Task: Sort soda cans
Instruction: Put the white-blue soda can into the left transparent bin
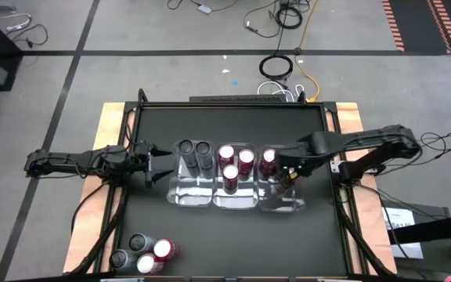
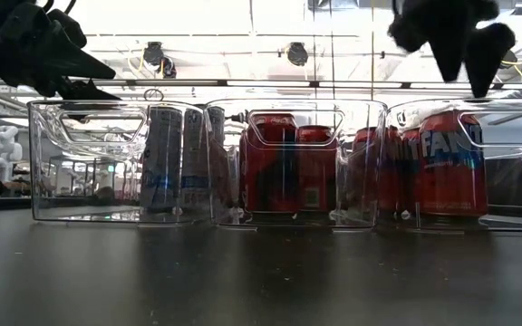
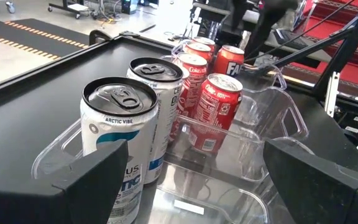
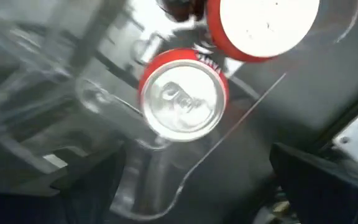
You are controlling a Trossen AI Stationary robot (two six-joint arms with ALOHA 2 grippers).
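Three clear trays stand side by side mid-table. The left tray point(image 1: 191, 188) holds two grey cans point(image 1: 194, 150), also in the left wrist view point(image 3: 120, 134). The middle tray point(image 1: 237, 196) holds three red cans point(image 1: 230, 174). The right tray point(image 1: 282, 202) holds a red can point(image 1: 268, 159) with a silver top point(image 4: 183, 96). Several more cans point(image 1: 143, 254), grey and red, stand at the near left. My left gripper point(image 1: 159, 160) is open and empty at the left tray's left end point(image 3: 191, 186). My right gripper point(image 1: 290, 176) is open and empty above the right tray point(image 4: 207, 183).
The black table top point(image 1: 233, 235) is bare between the trays and the near edge. Wooden boards point(image 1: 108, 117) border the table on the left and right. Another red can point(image 4: 263, 25) shows beyond the one under my right gripper. Cables lie on the floor beyond the far edge.
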